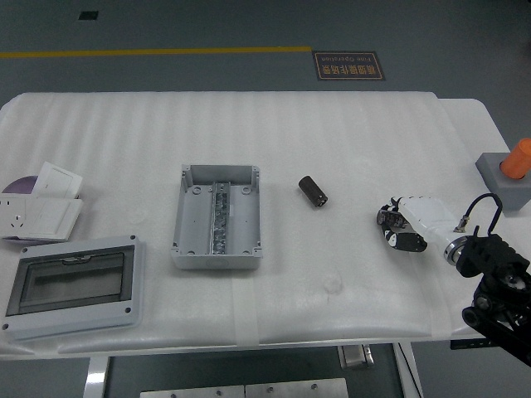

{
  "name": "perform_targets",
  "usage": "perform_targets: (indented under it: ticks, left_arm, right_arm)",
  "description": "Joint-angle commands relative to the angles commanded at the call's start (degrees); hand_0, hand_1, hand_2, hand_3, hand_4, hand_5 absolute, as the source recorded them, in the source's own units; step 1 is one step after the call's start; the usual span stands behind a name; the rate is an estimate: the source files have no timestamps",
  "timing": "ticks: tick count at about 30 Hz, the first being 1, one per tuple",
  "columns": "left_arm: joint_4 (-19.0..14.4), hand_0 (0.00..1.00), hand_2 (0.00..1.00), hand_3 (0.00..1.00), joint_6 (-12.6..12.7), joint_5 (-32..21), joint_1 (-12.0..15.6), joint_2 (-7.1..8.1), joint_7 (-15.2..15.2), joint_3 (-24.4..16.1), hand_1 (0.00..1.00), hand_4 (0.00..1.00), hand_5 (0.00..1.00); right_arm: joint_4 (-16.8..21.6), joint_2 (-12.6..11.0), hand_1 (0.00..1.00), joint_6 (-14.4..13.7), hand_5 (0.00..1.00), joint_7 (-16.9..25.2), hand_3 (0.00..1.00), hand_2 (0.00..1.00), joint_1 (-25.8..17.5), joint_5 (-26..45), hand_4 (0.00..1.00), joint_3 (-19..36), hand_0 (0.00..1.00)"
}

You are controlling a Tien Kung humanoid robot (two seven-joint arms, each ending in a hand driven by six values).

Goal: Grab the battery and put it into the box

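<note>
The battery (313, 191) lies just right of the open box (217, 217); the right hand (409, 225), fingers curled on nothing, should spread them and approach across its short axis.

On the surface (332, 133), the open box (217, 215) sits left of centre, with the battery (313, 191) to its right. The right hand (405, 225) rests further right, well apart from the battery. The box lid (73, 284) lies at the near left, with a socket plate (37, 214) behind it.

Right arm reaching in from lower right, right hand (408, 225) low, fingers (390, 220) curled, empty
</note>
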Motion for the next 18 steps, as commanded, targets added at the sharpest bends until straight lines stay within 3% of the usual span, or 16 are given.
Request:
perform_targets:
  ticks: [3,4,18]
  left_arm:
    - [0.0,0.606,0.552,0.550,0.0,-0.1,-0.1,0.02,0.0,0.1,0.665,0.573,0.452]
    - [0.0,0.606,0.553,0.551,0.0,0.0,-0.1,0.02,0.0,0.1,0.665,0.568,0.466]
    - [0.0,0.605,0.554,0.553,0.1,-0.1,-0.1,-0.04,-0.2,0.2,0.665,0.567,0.469]
  right_arm:
    - [0.0,0.0,0.577,0.0,0.143,0.0,0.683,0.490,0.1,-0.4,0.241,-0.1,0.400]
    - [0.0,0.0,0.569,0.1,0.036,0.0,0.664,0.422,0.2,-0.5,0.204,-0.1,0.396]
    - [0.8,-0.1,0.566,0.1,0.017,-0.2,0.658,0.407,0.6,-0.7,0.211,-0.5,0.395]
